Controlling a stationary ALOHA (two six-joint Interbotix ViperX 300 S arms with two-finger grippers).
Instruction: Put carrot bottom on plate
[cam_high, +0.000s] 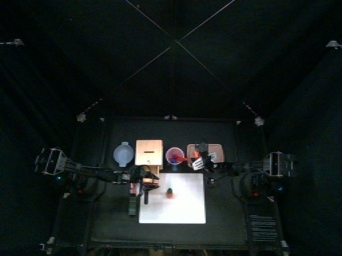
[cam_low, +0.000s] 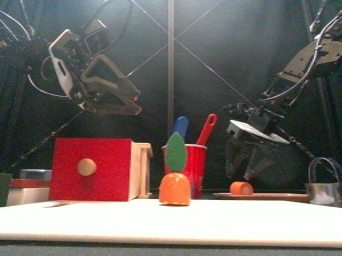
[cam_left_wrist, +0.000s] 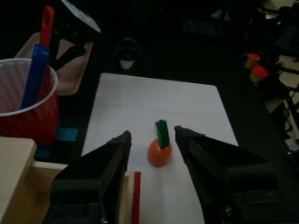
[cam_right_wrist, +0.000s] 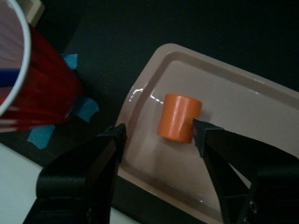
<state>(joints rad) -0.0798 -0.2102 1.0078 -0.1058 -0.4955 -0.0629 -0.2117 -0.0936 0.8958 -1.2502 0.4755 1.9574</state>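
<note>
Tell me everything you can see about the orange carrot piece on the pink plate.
The carrot piece is a short, smooth orange cylinder, plastic-looking, lying on its side inside the pink plate, near one rounded corner. It rests on the plate's floor. The right claw hangs open over it, one jaw on each side, not gripping.

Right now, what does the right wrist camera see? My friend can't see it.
An orange carrot piece lies in the pink plate, with the right gripper open above it. A red cup stands beside the plate.
</note>
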